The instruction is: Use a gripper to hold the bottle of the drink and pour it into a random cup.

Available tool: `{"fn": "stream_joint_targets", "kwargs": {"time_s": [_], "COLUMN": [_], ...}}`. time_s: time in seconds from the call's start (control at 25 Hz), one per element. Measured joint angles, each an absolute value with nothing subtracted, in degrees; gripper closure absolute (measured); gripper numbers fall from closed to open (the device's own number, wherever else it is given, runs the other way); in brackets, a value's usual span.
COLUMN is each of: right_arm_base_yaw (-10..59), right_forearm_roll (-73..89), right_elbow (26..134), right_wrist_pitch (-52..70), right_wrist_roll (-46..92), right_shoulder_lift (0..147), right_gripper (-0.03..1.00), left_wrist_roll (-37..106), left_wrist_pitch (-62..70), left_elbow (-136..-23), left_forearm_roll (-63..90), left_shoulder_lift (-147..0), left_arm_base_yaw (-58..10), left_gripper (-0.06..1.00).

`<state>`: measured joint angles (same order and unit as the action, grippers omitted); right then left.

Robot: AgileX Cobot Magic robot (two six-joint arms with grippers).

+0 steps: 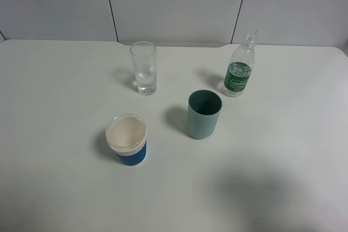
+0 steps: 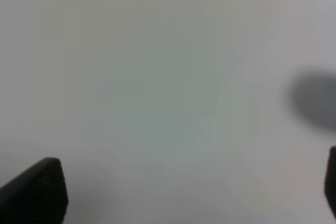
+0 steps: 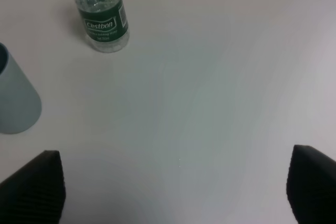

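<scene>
While overhead hides it, right gripper (image 3: 176,192) gapes; bottle (image 3: 103,18) apart.

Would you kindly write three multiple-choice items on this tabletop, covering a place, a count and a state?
1. Where does the bottle of the drink stand in the high view?
A. far right
B. near left
C. centre front

2. How many drinking vessels are on the table, bottle aside?
A. two
B. three
C. four

3. How is the right gripper?
A. shut on the bottle
B. shut on nothing
C. open, holding nothing

Answers:
1 A: it stands beyond the teal cup, to the right.
2 B: the cup, the teal cup and the blue ribbed cup.
3 C: its jaws stand wide apart over bare table.
</scene>
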<state>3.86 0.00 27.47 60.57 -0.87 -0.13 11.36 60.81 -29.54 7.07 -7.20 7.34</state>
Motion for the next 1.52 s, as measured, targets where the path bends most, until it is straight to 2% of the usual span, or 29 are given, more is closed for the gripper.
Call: {"fn": "stream_joint_targets", "kwargs": {"time_s": [1.52], "right_arm_base_yaw": [3.86], "right_forearm_roll": [0.00], "right_elbow": [27.47], "right_wrist_pitch": [60.57], "right_wrist_roll": [-0.91], "right_shoulder_lift": [-0.13], "right_gripper": [0.13], "left_wrist_roll": [11.36], "left_wrist_pitch": [60.85], "left_elbow": [-29.54], "left_forearm_roll": [7.07], "left_shoulder_lift": [-7.20], "left_arm_base_yaw": [7.34], "left_gripper": [-0.05]}}
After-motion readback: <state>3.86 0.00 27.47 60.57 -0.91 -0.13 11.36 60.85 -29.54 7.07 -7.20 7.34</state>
